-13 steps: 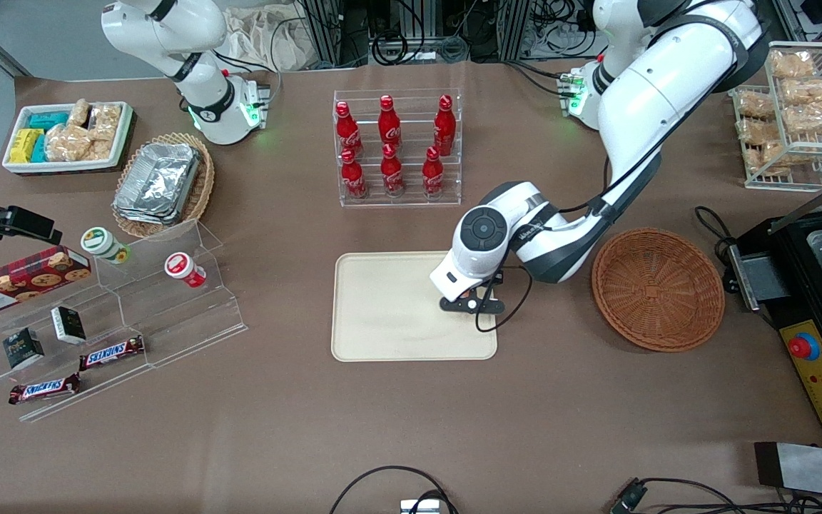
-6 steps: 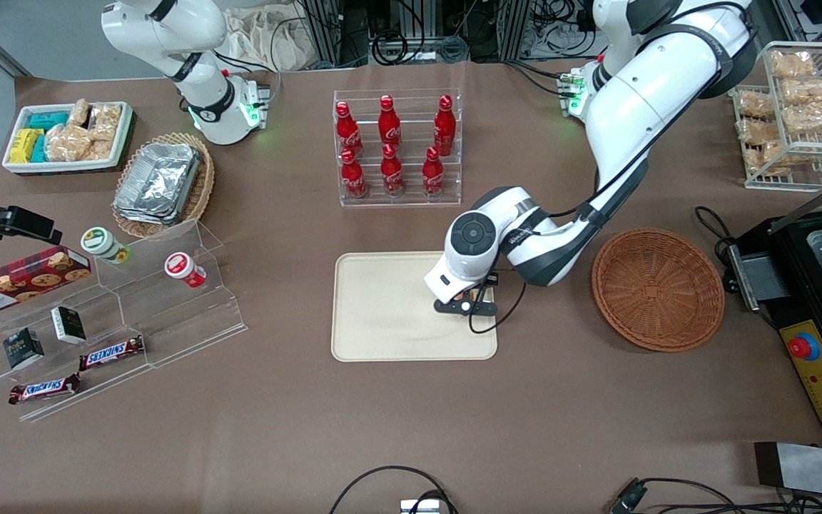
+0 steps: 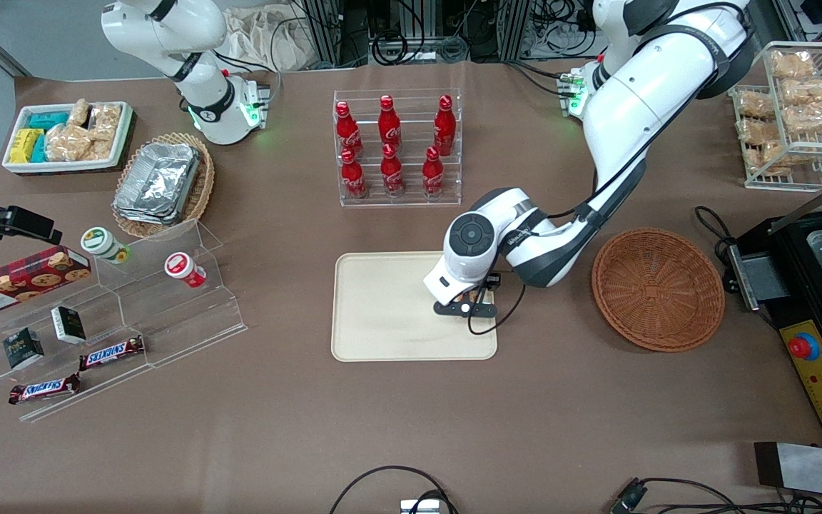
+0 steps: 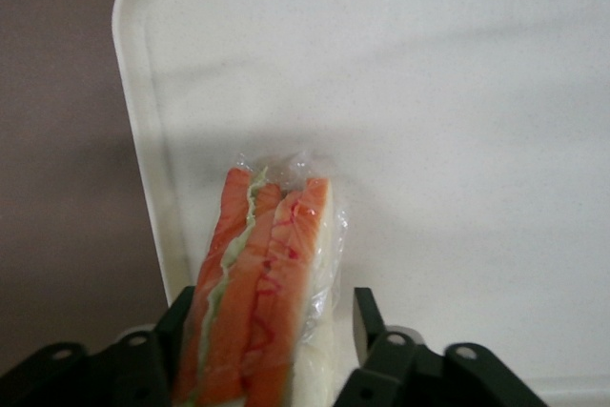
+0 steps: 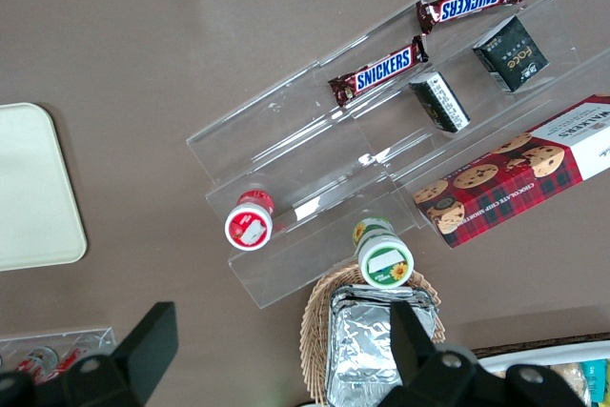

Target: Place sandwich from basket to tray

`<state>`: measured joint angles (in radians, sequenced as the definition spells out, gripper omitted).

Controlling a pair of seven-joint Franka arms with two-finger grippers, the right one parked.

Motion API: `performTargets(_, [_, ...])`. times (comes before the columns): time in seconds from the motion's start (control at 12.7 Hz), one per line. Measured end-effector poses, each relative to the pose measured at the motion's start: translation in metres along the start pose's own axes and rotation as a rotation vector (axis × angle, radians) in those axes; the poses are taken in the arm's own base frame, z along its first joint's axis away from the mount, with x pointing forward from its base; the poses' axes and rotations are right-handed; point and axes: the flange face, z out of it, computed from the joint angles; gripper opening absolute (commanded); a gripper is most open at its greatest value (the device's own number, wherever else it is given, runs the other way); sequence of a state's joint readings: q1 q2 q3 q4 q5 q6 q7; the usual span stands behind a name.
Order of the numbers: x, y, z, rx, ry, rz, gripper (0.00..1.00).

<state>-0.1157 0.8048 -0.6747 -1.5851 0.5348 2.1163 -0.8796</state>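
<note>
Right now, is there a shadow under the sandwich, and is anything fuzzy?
Left wrist view: the sandwich, in the opening gripper, throws a soft grey shadow on the tray; the black fingers look blurry. Front view: sharp, with even light.

I see the black gripper (image 4: 272, 331) opening around the sandwich (image 4: 262, 302): orange layers, a pale green streak, white bread, clear wrap. The tray (image 3: 382, 314) under it reads plain cream-beige. The basket (image 3: 657, 289) shows reddish-brown weave, against a flat brown table (image 3: 411, 414). Red bottles (image 3: 391, 146) stand in a clear rack.
</note>
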Motion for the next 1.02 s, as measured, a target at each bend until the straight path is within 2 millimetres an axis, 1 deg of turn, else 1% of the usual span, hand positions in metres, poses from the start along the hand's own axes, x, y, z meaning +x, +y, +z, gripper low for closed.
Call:
performTargets(0.32, [0.011,-0.002,-0.013,-0.014,0.023,-0.04,1.0])
performTargets(0.55, [0.02,-0.011,-0.023,-0.022,0.026,-0.074,1.0])
performTargets(0.63, [0.024,-0.014,-0.032,-0.041,0.023,-0.095,1.0])
performTargets(0.79, [0.028,-0.022,-0.055,-0.044,0.027,-0.122,1.0])
performTargets(1.02, [0.032,-0.04,-0.093,-0.046,0.03,-0.171,1.0])
